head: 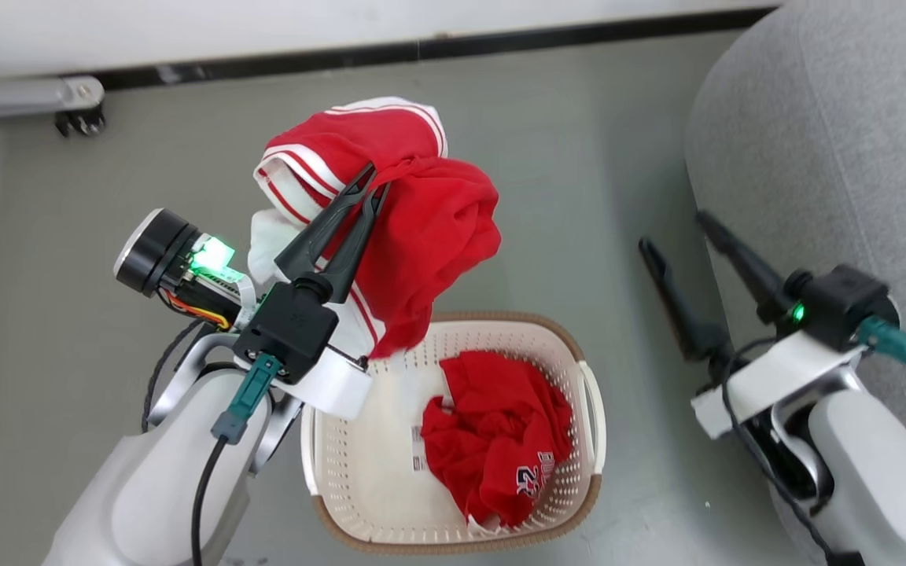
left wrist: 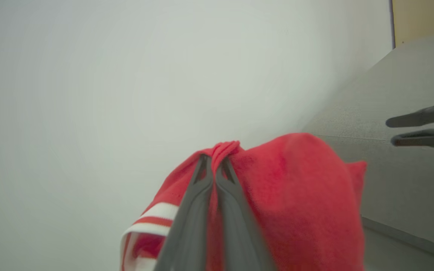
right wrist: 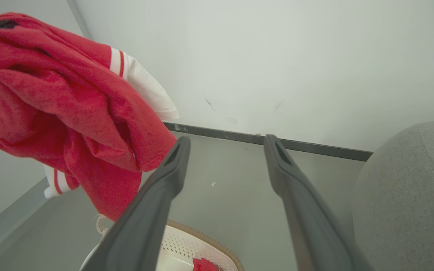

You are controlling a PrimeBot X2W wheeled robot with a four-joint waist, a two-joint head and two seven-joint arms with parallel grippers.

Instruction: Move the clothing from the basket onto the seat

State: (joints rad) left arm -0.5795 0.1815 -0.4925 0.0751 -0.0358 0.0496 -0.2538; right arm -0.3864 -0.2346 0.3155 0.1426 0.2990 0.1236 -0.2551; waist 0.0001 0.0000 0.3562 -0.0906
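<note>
clothing (head: 429,228) hangs as a red bunch from the left gripper (head: 374,185), whose fingers are pinched tight on a fold, above the far left rim of the basket (head: 500,317). seat (head: 830,141) lies to the robot's right, beyond the right gripper (head: 675,230), which is nearer it, fingers spread wide and empty. left arm (head: 154,479) reaches forward and up, fingers pointing away. second garment (head: 500,432) lies crumpled in the basket.
</note>
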